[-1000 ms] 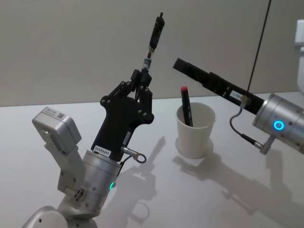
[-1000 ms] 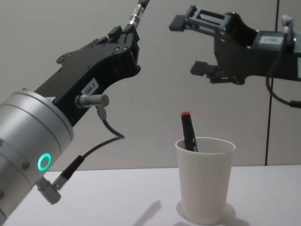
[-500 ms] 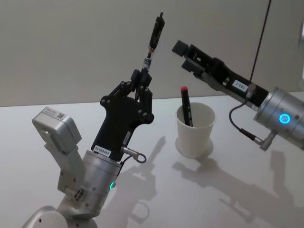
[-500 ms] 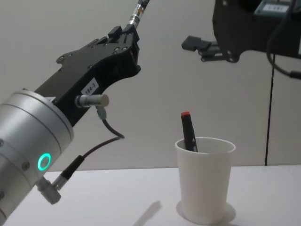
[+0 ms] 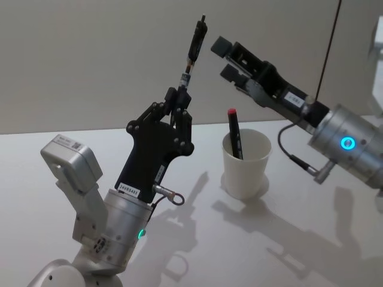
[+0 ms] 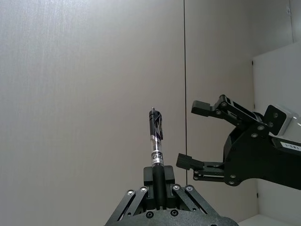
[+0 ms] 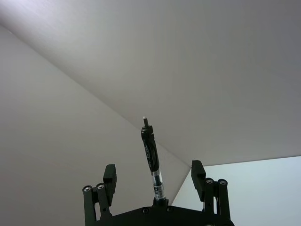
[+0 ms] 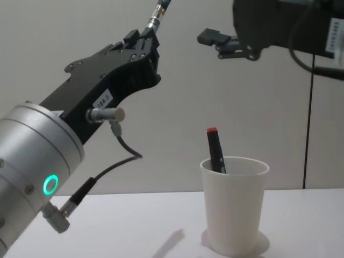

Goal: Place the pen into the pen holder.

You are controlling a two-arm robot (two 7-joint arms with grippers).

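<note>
Holding the pen (image 5: 192, 51) upright by its lower end, the left gripper (image 5: 178, 98) is clamping it high above the table, apparently offering it for handover. The right gripper (image 5: 222, 58) is spreading its fingers beside it, above the pen holder (image 5: 245, 165).

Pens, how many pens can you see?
2. A black pen is held upright in the left end effector, high above the table. A red-capped pen stands in the white cup. The cup could hide more.
</note>
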